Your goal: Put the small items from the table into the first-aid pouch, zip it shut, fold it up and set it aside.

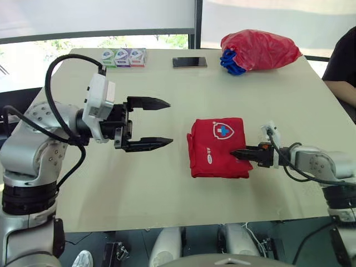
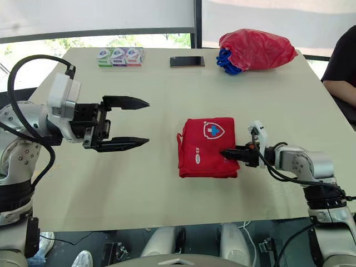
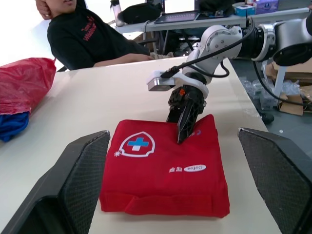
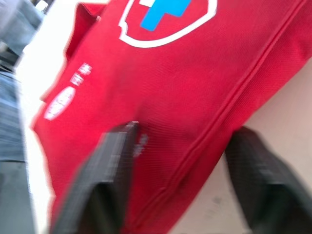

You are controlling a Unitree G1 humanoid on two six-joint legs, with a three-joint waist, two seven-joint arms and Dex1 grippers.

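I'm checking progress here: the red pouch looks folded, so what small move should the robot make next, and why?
Probably the right pincer should draw the pouch aside: it rests at the folded pouch's right edge, while the open left pincer hangs well clear.

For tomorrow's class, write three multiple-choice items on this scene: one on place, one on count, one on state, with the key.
1. Where is the right tool? A over the phone; B at the right edge of the first-aid pouch; C beside the red bag.
2. How many small boxes stand at the far edge of the table? A two; B five; C three.
3. The left tool is: A open and empty; B shut on the pouch; C shut on a box.
Key: 1 B, its tip touches the pouch's edge; 2 C, three stand side by side; 3 A, jaws apart, nothing between.
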